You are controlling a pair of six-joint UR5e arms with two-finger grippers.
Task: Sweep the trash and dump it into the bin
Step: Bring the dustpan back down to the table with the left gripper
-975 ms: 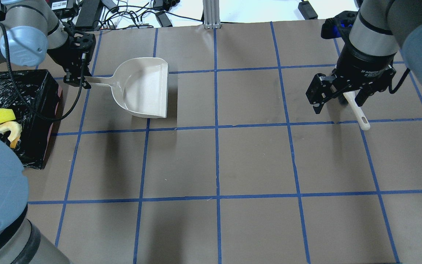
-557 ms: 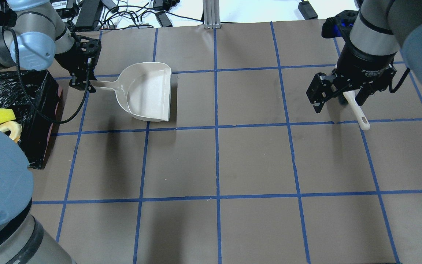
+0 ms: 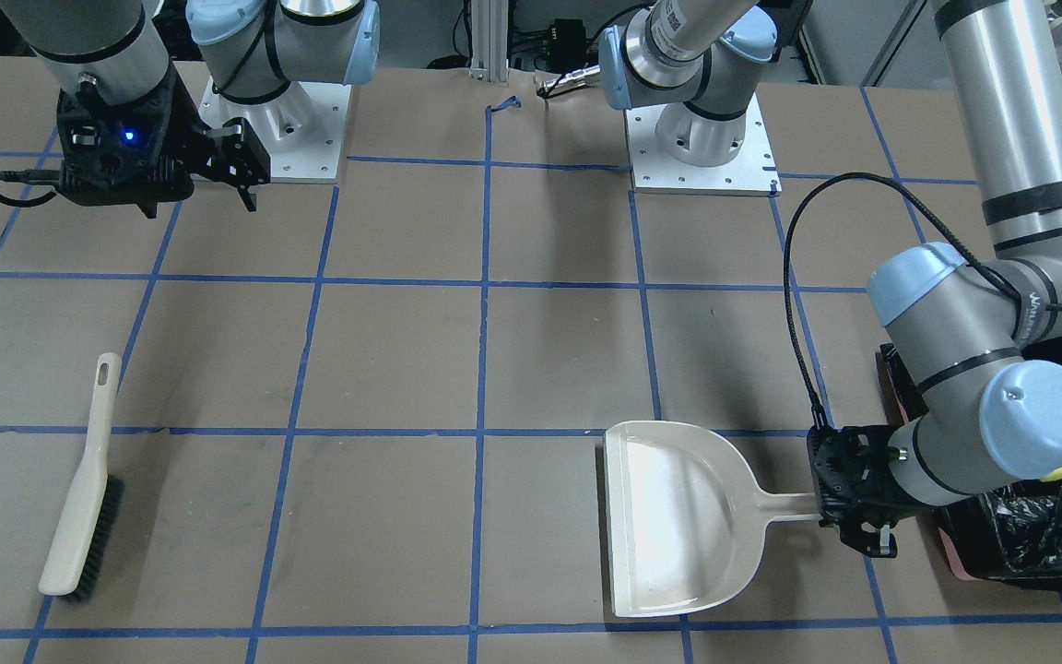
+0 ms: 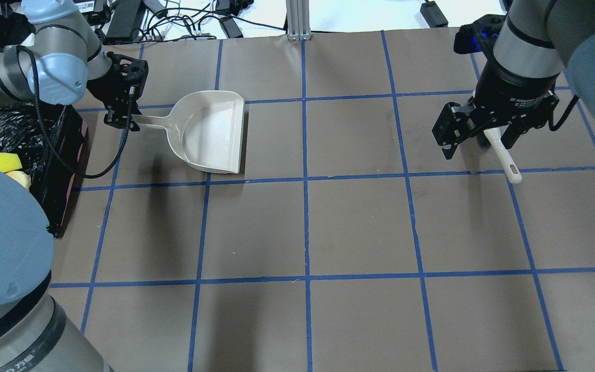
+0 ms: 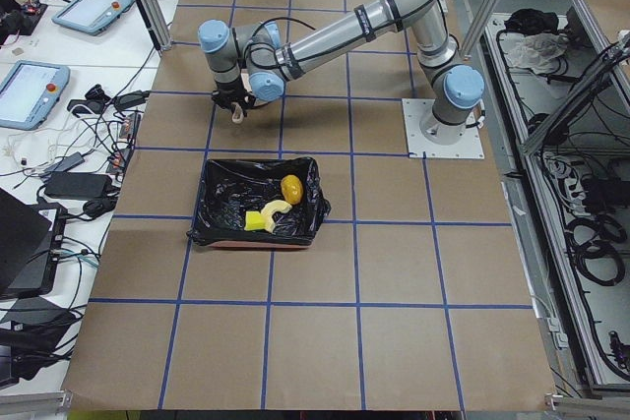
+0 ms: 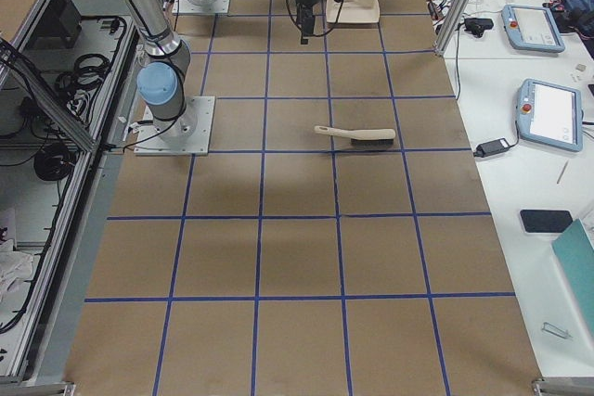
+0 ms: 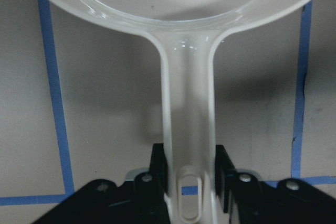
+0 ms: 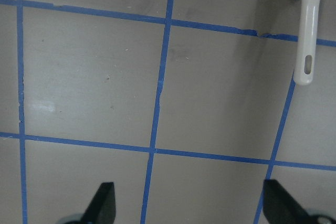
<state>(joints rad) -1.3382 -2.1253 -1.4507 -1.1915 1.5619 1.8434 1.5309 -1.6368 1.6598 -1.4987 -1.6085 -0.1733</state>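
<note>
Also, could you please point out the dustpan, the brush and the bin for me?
dustpan (image 4: 214,130): overhead exterior view, on the pan's inner floor.
brush (image 3: 79,498): exterior front-facing view, on its beige back above the bristles.
bin (image 5: 226,189): exterior left view, on a bare patch of the black liner.

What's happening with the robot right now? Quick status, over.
Left tool shut on handle of empty dustpan. Right tool open, brush lying free. Trash in bin. Nothing seen blocking.

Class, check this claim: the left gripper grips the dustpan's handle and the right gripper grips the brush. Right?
Not quite. The right gripper is open and empty; the brush lies on the table, as the front-facing view shows. The left gripper does grip the dustpan.
</note>
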